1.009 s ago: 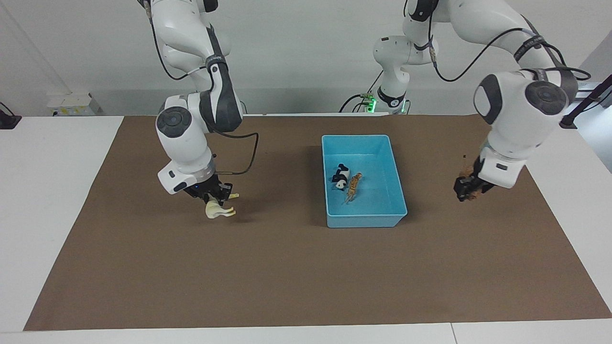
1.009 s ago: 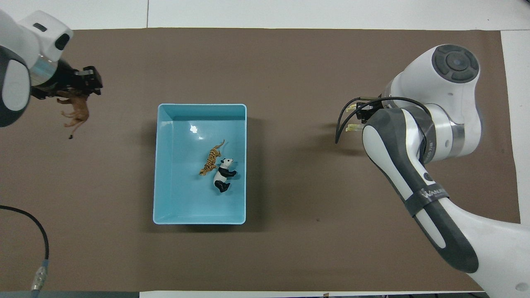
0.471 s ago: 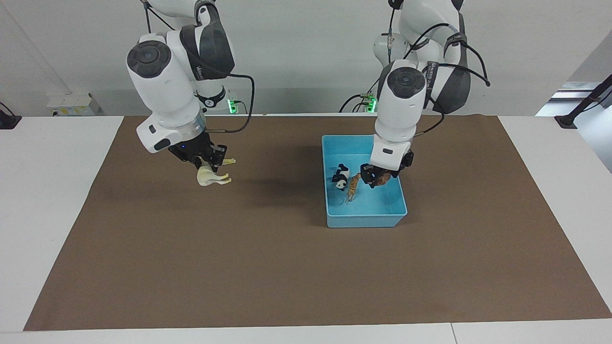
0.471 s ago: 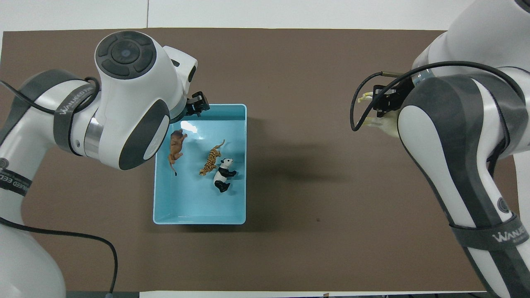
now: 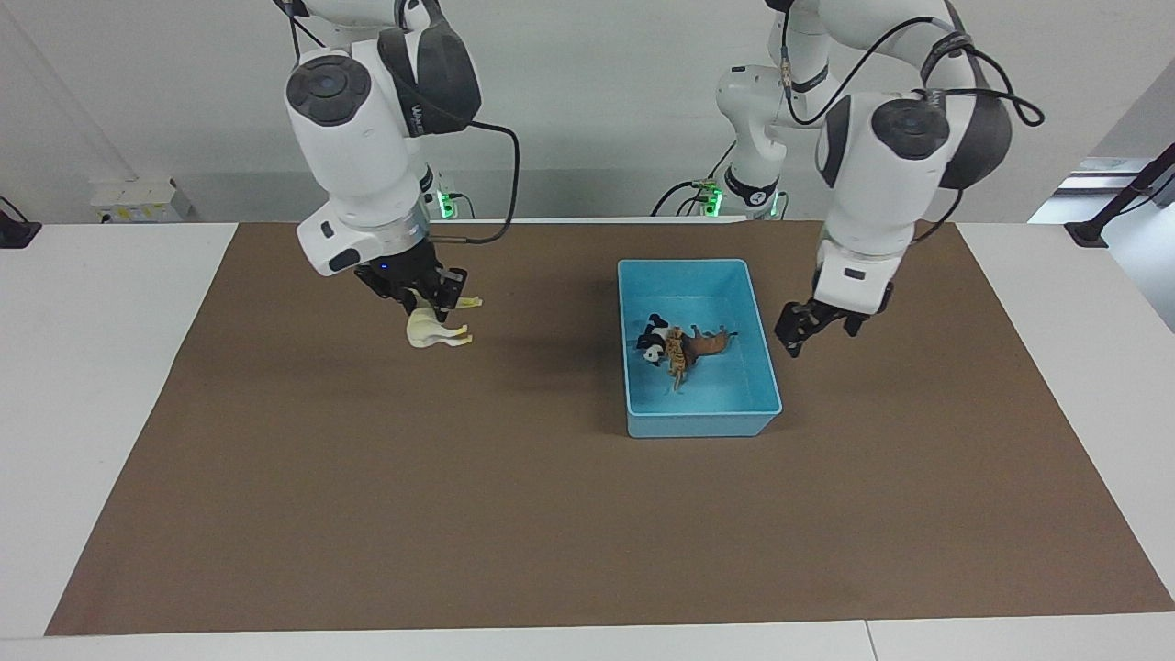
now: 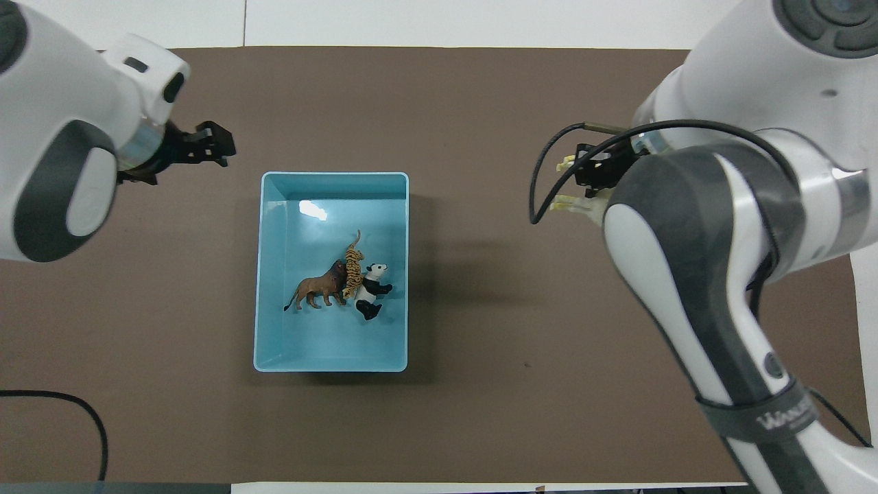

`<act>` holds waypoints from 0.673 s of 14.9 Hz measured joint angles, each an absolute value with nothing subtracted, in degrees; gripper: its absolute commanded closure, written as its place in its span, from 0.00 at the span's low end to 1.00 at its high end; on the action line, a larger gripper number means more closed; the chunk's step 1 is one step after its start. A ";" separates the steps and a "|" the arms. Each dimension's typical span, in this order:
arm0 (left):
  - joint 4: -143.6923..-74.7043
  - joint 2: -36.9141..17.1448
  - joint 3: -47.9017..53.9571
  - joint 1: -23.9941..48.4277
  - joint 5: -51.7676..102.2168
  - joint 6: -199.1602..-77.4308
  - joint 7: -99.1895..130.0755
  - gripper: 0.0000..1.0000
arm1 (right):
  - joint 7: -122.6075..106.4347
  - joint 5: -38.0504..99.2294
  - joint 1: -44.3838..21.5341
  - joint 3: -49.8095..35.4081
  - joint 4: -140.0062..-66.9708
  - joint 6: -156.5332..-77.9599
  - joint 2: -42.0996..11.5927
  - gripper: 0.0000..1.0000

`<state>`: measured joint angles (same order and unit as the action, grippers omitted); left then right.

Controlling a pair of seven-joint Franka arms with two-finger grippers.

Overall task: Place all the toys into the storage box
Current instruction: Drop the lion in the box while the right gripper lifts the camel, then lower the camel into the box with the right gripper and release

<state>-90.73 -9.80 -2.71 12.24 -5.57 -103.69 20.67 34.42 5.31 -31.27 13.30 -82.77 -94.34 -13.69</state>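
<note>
The light-blue storage box (image 5: 698,267) (image 6: 335,176) stands on the brown mat. In it lie the panda (image 5: 654,343) (image 6: 371,291), the striped tiger (image 5: 677,354) (image 6: 352,263) and the dark brown animal (image 5: 709,341) (image 6: 319,291), close together. My right gripper (image 5: 428,296) (image 6: 594,180) is shut on the cream-white horse (image 5: 431,330) (image 6: 572,202) and holds it above the mat, toward the right arm's end of the table. My left gripper (image 5: 813,326) (image 6: 206,142) is open and empty, raised over the mat beside the box at the left arm's end.
The brown mat (image 5: 514,514) covers most of the white table (image 5: 101,303). A black cable (image 6: 62,405) hangs from the left arm, above the mat.
My left gripper has let go of the dark brown animal, which now lies in the box against the tiger, and has moved out beside the box. My right gripper has lifted the horse higher.
</note>
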 measured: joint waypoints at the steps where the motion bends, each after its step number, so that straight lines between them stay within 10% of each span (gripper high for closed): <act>1: -90.72 -9.20 -2.80 9.09 -5.54 -103.50 15.68 0.00 | 39.16 5.30 -34.46 13.24 -82.32 -95.76 -14.41 1.00; 10: -93.91 1.13 -2.07 -0.93 -5.35 -95.08 0.64 0.00 | 59.61 5.50 -49.57 13.05 -59.44 -103.88 -37.34 1.00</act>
<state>-93.91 1.13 -2.07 -0.93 -5.35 -95.08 0.64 59.61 5.50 -49.57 13.05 -59.44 -103.88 -37.34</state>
